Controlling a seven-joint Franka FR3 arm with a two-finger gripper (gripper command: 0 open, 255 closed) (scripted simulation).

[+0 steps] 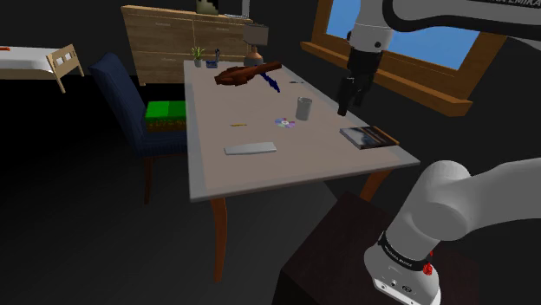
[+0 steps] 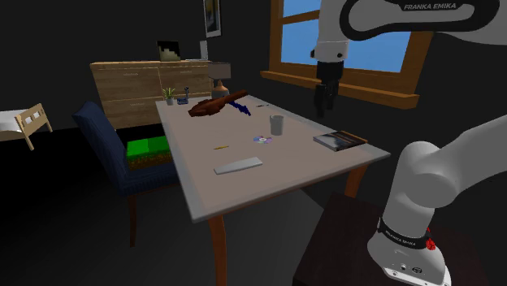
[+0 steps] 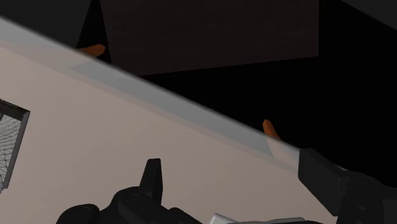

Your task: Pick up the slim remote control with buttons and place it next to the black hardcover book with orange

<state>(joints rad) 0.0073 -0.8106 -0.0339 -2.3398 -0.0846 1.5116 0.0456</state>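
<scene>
Slim pale-grey remote control point(image 1: 250, 148) lies flat near the bench's point(image 1: 260, 178) front edge, well apart from everything. Over at the shoulder view's right, the dark book point(image 1: 369, 137) sits by the bench edge. Further back are a shiny disc point(image 1: 285, 122), a grey cup point(image 1: 303, 108), then a brown violin point(image 1: 247, 74). The gripper point(image 1: 349, 95) hangs high near the book, fingers apart. The arm point(image 2: 431, 6) reads "FRANKA EMIKA".

Pale-topped table point(image 1: 260, 173) on orange-brown legs. On top: brown violin-shaped piece point(image 1: 247, 75) at the far end; small potted plant point(image 1: 198, 55) near it; grey cup point(image 1: 303, 108), upright, just beside a shiny disc point(image 1: 285, 122); thin yellow stick point(image 1: 238, 126). Blue chair point(image 1: 117, 87) alongside, green block point(image 1: 165, 111) on its seat. Wooden dresser point(image 1: 165, 43) behind. Wood-framed window point(image 1: 407, 78). Bed point(image 1: 39, 62) well apart.
</scene>
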